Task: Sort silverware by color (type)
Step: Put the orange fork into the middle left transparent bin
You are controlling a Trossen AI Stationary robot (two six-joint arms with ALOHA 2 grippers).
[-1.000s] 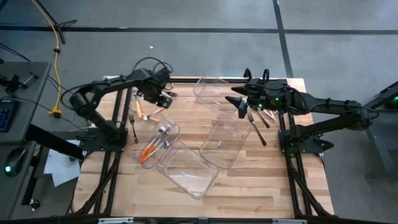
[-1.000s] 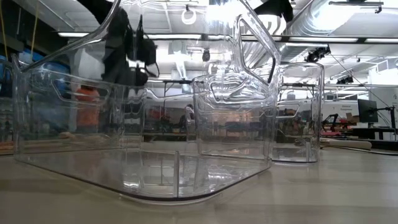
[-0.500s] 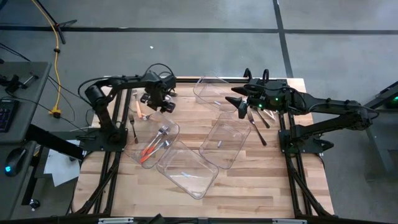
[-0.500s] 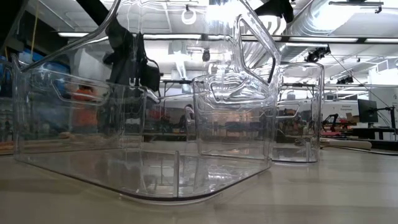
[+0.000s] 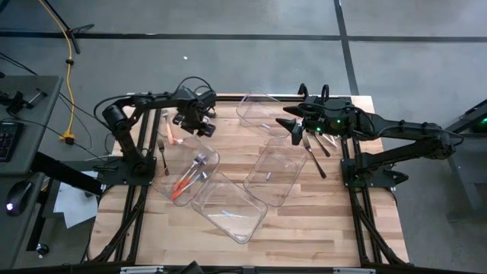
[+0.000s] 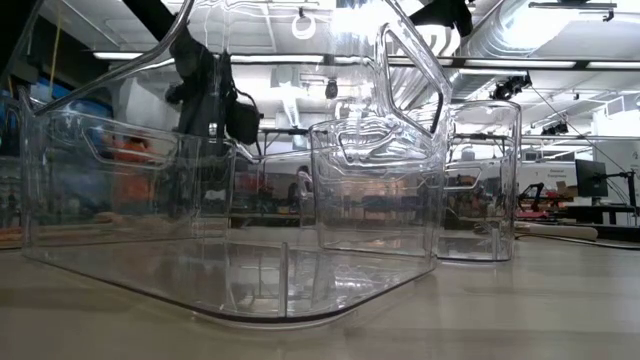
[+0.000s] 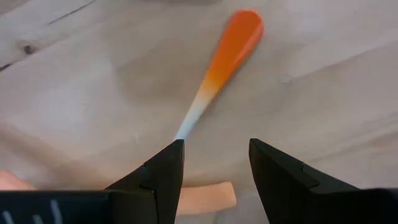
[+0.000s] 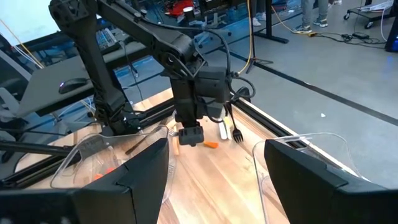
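While the left end effector (image 5: 195, 127) hangs over the far-left part of the worktop (image 5: 304, 213), at about eleven o'clock from its centre, its fingers (image 7: 163, 176) stand apart with nothing between them. In the left wrist view an orange-handled utensil (image 7: 219, 68) lies flat on the wood just ahead of the fingertips, and a second orange piece (image 7: 205, 196) lies under them; neither is gripped. The right end effector (image 5: 291, 126) hovers at about one o'clock, its fingers (image 8: 311, 186) spread wide and empty. Just beside it, at about two o'clock, black utensils (image 5: 316, 150) lie on the bare wood. Four clear bins sit around the middle. The bin at nine o'clock (image 5: 187, 176) holds orange-handled silverware (image 5: 181, 187) and silver-headed pieces (image 5: 199, 160). The bin at six o'clock (image 5: 228, 207) and the bin at three o'clock (image 5: 275, 171) each hold a small pale piece, too small to identify. The fourth bin (image 5: 261, 114) is at twelve o'clock. A dark fork (image 5: 163, 154) lies on the wood near the left edge.
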